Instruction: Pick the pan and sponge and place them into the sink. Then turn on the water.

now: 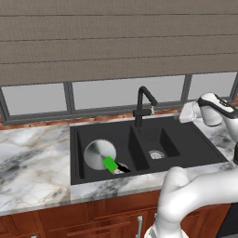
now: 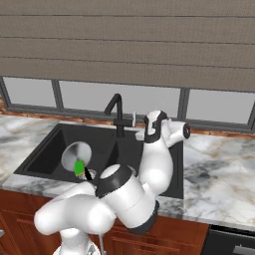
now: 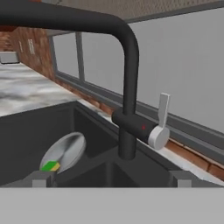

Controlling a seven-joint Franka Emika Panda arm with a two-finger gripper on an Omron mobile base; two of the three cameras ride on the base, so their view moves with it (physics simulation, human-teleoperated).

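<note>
The silver-grey pan (image 1: pixel 97 153) (image 2: pixel 75 152) (image 3: pixel 65 151) lies in the larger left basin of the black sink (image 1: pixel 195 144) (image 2: pixel 45 149) (image 3: pixel 26 131). The green sponge (image 1: pixel 110 163) (image 2: pixel 78 167) (image 3: pixel 50 166) rests on the pan's front edge, by its black handle (image 1: pixel 122 167). My gripper (image 1: pixel 180 116) (image 2: pixel 141 132) (image 3: pixel 109 179) hangs open and empty over the sink's right side, level with the black gooseneck faucet (image 1: pixel 142 104) (image 2: pixel 117 113) (image 3: pixel 129 87) and pointing at its silver lever (image 3: pixel 162 120). The lever stands upright. No water is in view at the spout.
Marble counter (image 1: pixel 32 158) (image 2: pixel 219 164) runs on both sides of the sink. A window with a dark frame (image 1: pixel 69 97) and a brick sill stand close behind the faucet. My white arm (image 2: pixel 154 164) crosses over the smaller right basin (image 1: pixel 156 151).
</note>
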